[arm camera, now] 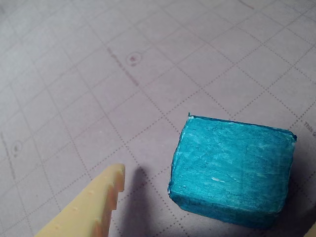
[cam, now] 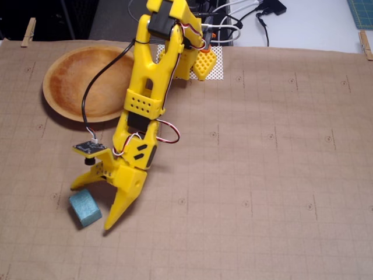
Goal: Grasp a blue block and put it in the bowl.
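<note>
Nearest the fixed camera, the blue block lay on the gridded mat, sitting between the spread fingers of the gripper, which stood wide and held nothing. One toothed fingertip showed beside the block in the wrist view. Closing off-centre could have nudged or twisted the block away. Farther back sat the bowl, well apart.

- In your wrist view, only one yellow finger shows, cut off by the bottom edge.
- In your fixed view, the arm hides part of the bowl.
</note>
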Tool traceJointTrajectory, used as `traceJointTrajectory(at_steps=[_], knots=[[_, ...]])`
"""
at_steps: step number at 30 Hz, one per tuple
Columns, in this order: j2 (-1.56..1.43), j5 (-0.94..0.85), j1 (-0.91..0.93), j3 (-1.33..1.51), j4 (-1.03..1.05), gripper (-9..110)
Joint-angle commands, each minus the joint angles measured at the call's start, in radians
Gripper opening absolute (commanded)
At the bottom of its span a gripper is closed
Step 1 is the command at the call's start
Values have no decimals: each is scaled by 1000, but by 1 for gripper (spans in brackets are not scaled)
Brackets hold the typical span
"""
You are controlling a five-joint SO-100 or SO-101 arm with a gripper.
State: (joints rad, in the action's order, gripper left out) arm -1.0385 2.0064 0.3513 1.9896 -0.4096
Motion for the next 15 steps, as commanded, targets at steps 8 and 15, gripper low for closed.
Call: traceJointTrajectory(at_steps=[8,15], knots=[[-18,3,67,-8,-15,53],[-9,-2,77,-14,-15,53]])
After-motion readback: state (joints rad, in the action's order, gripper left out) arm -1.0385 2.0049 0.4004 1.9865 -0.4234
